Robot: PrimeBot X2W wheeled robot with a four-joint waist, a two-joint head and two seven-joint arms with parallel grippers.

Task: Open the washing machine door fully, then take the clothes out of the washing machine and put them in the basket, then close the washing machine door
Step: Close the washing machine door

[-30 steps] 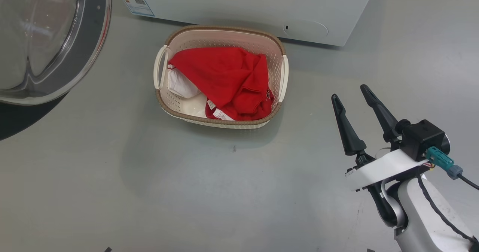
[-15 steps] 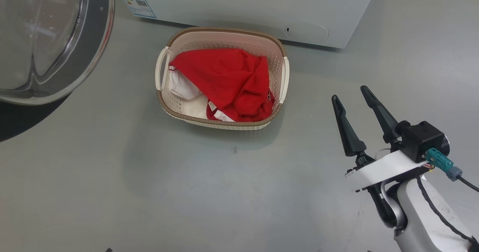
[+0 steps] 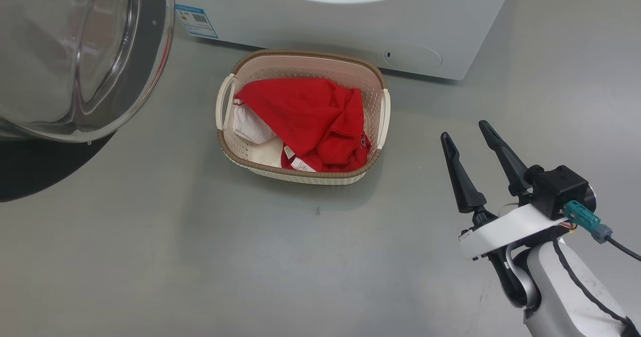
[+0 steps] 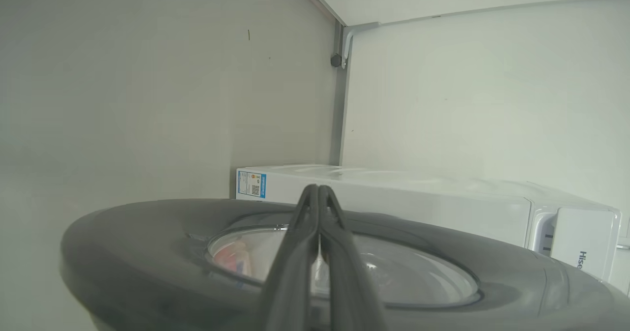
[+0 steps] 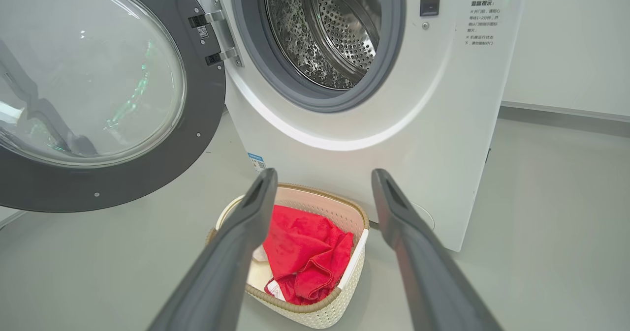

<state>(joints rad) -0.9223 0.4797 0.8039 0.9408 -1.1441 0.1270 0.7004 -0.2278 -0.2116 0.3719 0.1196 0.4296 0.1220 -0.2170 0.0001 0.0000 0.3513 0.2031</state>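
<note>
On the grey floor, clothes lie in the basket beside the open washing machine door; your right gripper fingers spread empty, left gripper fingers pressed together.

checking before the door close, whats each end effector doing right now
Left end effector: closed, gripping nothing.
Right end effector: open, empty.

The head camera lifts, bringing more of the washer front into frame, while the door rim edges toward the right pincer, narrowing its gap to the basket left of that pincer.
</note>
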